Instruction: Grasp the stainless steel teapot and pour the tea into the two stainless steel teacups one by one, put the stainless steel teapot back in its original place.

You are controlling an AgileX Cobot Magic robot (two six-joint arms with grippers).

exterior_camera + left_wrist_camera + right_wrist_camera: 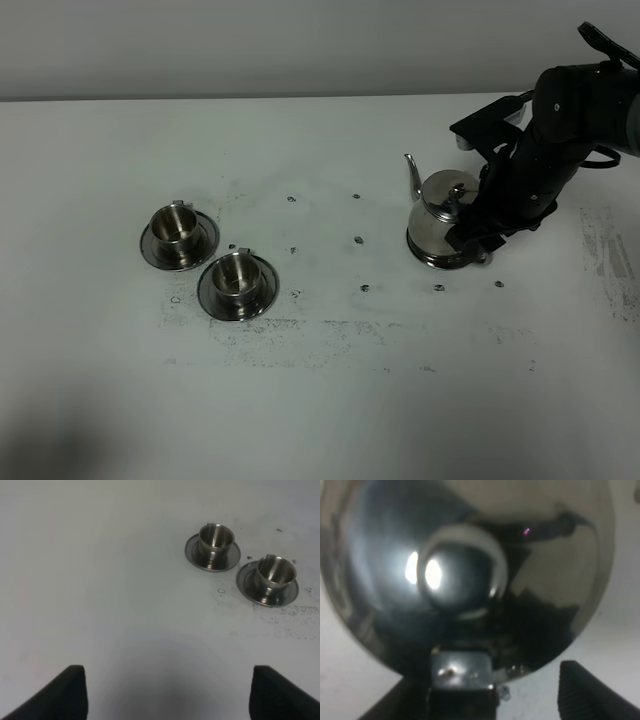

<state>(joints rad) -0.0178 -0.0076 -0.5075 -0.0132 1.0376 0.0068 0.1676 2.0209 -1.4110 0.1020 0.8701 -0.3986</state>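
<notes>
The stainless steel teapot (440, 222) stands upright on the white table at the right, spout pointing left. It fills the right wrist view as a shiny dome (465, 570) with a knobbed lid. My right gripper (478, 236) is low behind the pot at its handle (461, 676), open, with a finger on each side and a gap showing. Two stainless steel teacups (177, 226) (236, 275) sit on saucers at the left and look empty from the left wrist view (216, 539) (275, 570). My left gripper (167, 692) is open over bare table, short of the cups. The tea is hidden.
The white table (330, 400) has dark specks and scuffed patches around its middle. A grey wall runs behind its far edge. The right arm's black links and cable (575, 110) reach in from the right edge.
</notes>
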